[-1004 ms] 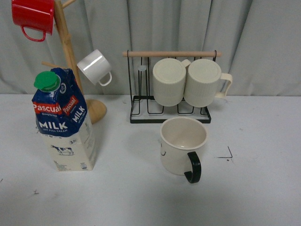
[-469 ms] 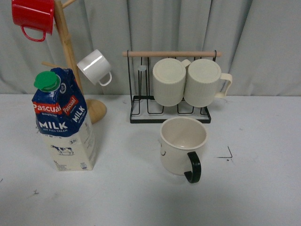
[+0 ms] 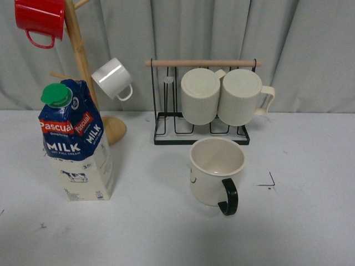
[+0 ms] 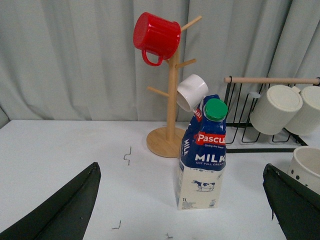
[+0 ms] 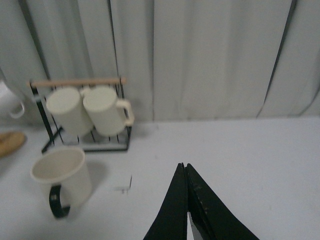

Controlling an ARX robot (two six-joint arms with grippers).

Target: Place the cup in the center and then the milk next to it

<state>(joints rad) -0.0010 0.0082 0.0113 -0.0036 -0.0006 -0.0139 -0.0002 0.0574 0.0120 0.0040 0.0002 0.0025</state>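
Since neither arm appears in the front view, we rely on the wrist views for the grippers. The table (image 3: 310, 233) carries everything. The mug tree (image 3: 83, 72) rises at the upper left of the frame. The milk (image 3: 77, 144) stands upright at the left, just in front of the tree's base and well apart from the cup. The rack (image 3: 202, 63) sits at upper centre with two ribbed mugs (image 3: 238, 97) hanging on it. The cup (image 3: 216, 172) stands upright just right of centre, near the rack's front edge, with its black handle turned toward the bottom of the frame. The left gripper (image 4: 180, 166) faces the milk with its jaws spread wide and holds nothing. The right gripper (image 5: 183, 170) is off the cup, empty, with its jaws pressed together. We judge three risks. A closed right gripper driven in would shove the cup against the rack rather than seize it. A high or off-centre grip could topple the tall carton. A steep lift could strike the white mug (image 3: 111, 77) hanging near the cap. Against the frames half a second and one second earlier, we find no object displaced, only a barely perceptible shift of the view.
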